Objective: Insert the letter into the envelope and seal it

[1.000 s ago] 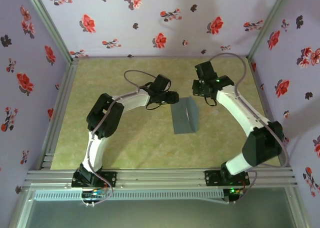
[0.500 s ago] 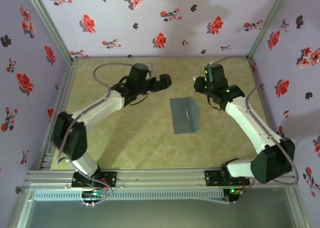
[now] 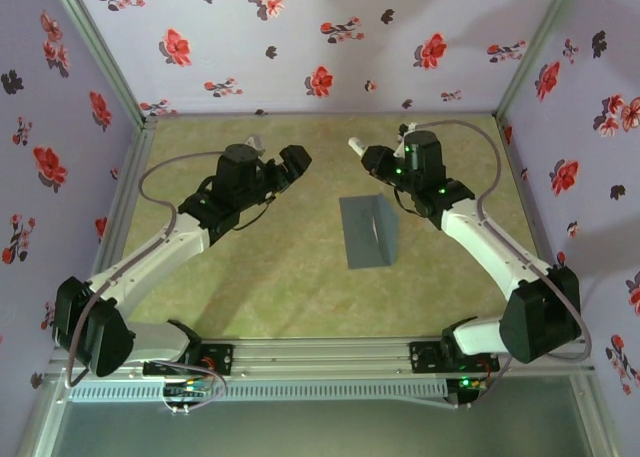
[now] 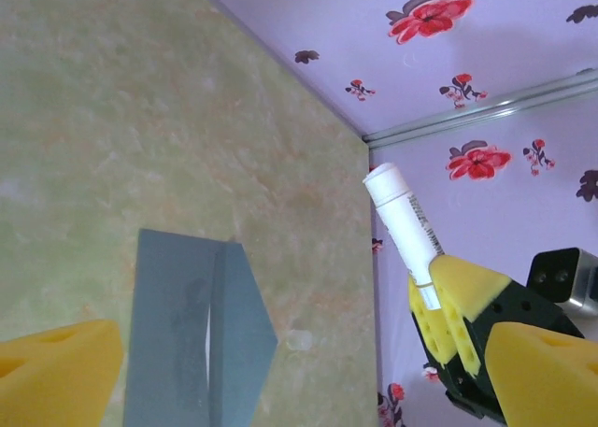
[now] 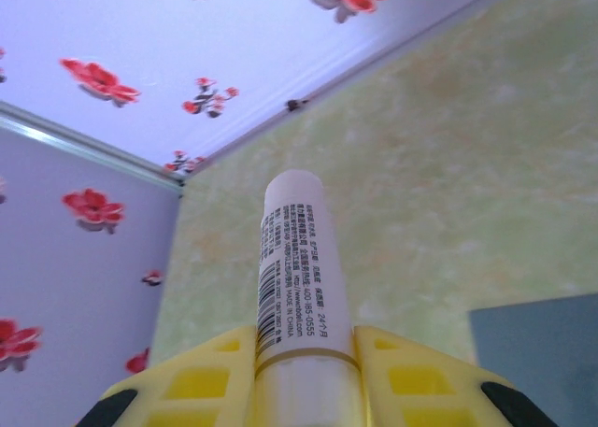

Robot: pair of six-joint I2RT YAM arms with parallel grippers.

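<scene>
Two arms reach over the green marbled table (image 3: 250,287). From the top camera I see the envelope (image 3: 368,231) lying flat mid-table between them, touching neither. Its long axis runs far-to-near, with the far end leaning slightly left. My left wrist camera adds what that view blurs: a crease and a pointed flap lying toward one long side. The left gripper (image 3: 293,160) hangs spread wide, left of the envelope's far end. The right gripper (image 3: 372,157) pinches a white stick (image 3: 356,144) that points away toward the far left. My right wrist camera resolves the stick's barcode and small print.
</scene>
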